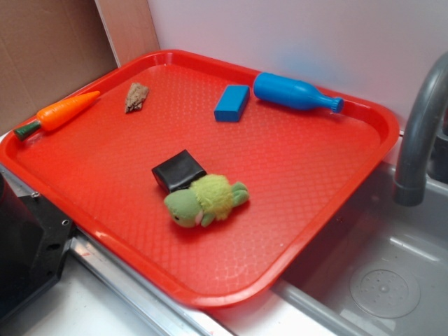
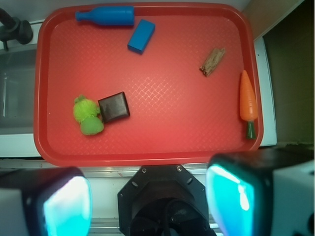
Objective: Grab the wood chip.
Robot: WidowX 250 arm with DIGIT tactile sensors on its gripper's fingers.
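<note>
The wood chip (image 1: 136, 96) (image 2: 213, 61) is a small rough tan-brown fragment lying on the red tray (image 1: 308, 210) (image 2: 172, 147), near its far left corner in the exterior view. In the wrist view my gripper (image 2: 147, 201) hangs high above the robot base, off the tray's near edge. Its two cyan-padded fingers (image 2: 66, 206) stand wide apart with nothing between them. The chip lies far from the fingers. The gripper itself does not show in the exterior view.
On the tray lie an orange toy carrot (image 1: 63, 110) (image 2: 247, 98), a blue block (image 1: 232, 102) (image 2: 141, 36), a blue bottle (image 1: 294, 92) (image 2: 106, 15), a black square block (image 1: 178, 170) (image 2: 114, 106) and a green plush turtle (image 1: 204, 199) (image 2: 86, 115). A grey faucet (image 1: 420, 133) and sink (image 1: 385, 280) stand to the right.
</note>
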